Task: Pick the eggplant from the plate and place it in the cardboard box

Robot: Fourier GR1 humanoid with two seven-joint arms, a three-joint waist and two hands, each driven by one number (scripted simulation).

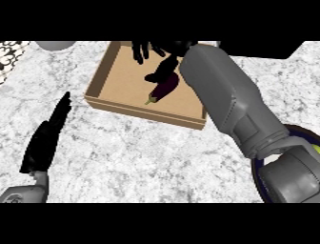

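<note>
Even, bright light falls across the pale marble counter (pixel 142 152) without glare, the black hands read as flat dark shapes with little detail, and only faint shade darkens the cardboard box (pixel 124 76) floor.

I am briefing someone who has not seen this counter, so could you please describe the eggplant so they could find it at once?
Find the shallow cardboard box at the back of the marble counter. Inside it, under the right hand, is the eggplant: small, dark purple, the only thing lying in the box.
</note>
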